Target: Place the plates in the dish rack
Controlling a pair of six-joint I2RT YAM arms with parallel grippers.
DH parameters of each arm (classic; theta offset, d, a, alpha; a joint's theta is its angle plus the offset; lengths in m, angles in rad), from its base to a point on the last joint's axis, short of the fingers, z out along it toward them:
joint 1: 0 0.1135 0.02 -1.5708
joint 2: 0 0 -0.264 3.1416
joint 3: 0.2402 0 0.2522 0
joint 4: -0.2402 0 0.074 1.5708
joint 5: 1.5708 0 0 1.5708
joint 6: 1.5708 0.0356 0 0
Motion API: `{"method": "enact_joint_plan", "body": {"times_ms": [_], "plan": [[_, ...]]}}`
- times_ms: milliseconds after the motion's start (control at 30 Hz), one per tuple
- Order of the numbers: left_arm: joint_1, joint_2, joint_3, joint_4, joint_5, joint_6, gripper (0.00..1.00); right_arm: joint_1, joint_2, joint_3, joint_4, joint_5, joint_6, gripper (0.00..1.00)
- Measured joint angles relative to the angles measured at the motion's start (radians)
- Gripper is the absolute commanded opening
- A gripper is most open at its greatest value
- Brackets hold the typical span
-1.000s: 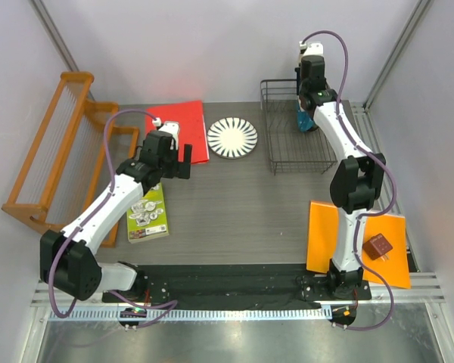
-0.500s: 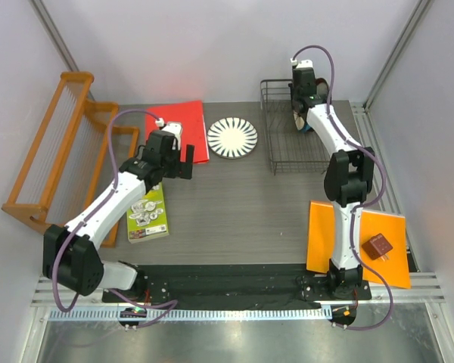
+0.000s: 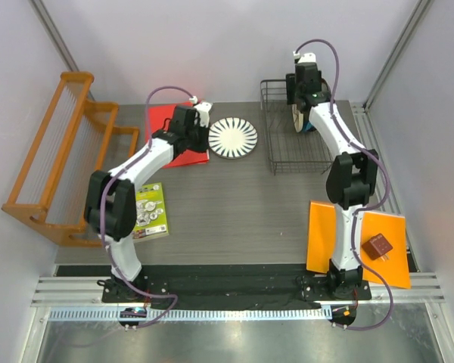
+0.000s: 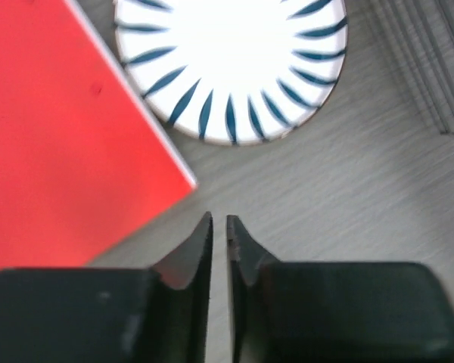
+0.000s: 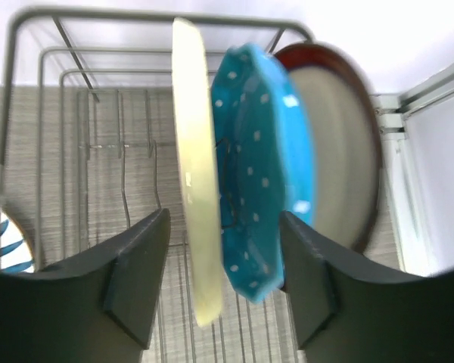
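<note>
**Left gripper (image 4: 219,221) shut and empty; right gripper (image 5: 223,219) open in the rack (image 5: 91,11)**

Left wrist: your left gripper has its fingers drawn together, with only a thin slit between them, and it holds nothing. It hangs above the table (image 4: 348,197). Straight ahead of the tips the petal plate (image 4: 231,60) lies flat, apart from them. Ahead and to the left of the tips is a corner of the red sheet (image 4: 68,151). The plate's rim sits just beside that sheet's edge; you cannot tell whether they touch.

Right wrist: your right gripper stands wide open and grips nothing. The picture is blurred. Between the fingers the cream plate (image 5: 193,151) stands on edge, nearer the finger on the left of this view. The blue plate (image 5: 261,174) is just behind it, toward the other finger. The red-rimmed plate (image 5: 340,151) stands beyond the blue one, past that finger. All three are inside the rack.

Top view: your left gripper is over the red sheet's edge, and the petal plate (image 3: 232,138) lies to its right, on the table outside the rack (image 3: 284,147). Your right gripper is over the rack's far right part, where the other plates stand.
</note>
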Motion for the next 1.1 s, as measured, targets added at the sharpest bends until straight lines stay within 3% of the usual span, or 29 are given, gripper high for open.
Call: {"method": "enact_joint_plan", "body": {"times_ms": [33, 167, 367, 533, 800, 1100], "plan": [[0.000, 0.028, 0.024, 0.008, 0.018, -0.005, 0.00, 0.000, -0.019, -0.002, -0.007, 0.001, 0.002, 0.72], [0.000, 0.154, 0.099, 0.062, 0.079, -0.035, 0.00, 0.005, -0.136, -0.049, -0.022, -0.003, 0.010, 0.71], [-0.001, 0.369, 0.235, 0.112, 0.121, -0.090, 0.00, 0.012, -0.418, -0.254, -0.018, -0.057, 0.034, 0.73], [-0.012, 0.490, 0.322, 0.112, 0.123, -0.101, 0.00, 0.018, -0.546, -0.405, -0.019, -0.105, 0.055, 0.73], [-0.044, 0.496, 0.319, 0.106, 0.138, -0.157, 0.00, 0.020, -0.558, -0.565, -0.069, -0.164, 0.093, 0.73], [-0.100, 0.364, 0.107, 0.131, 0.169, -0.201, 0.00, 0.024, -0.626, -0.668, -0.095, -0.257, 0.134, 0.72]]}}
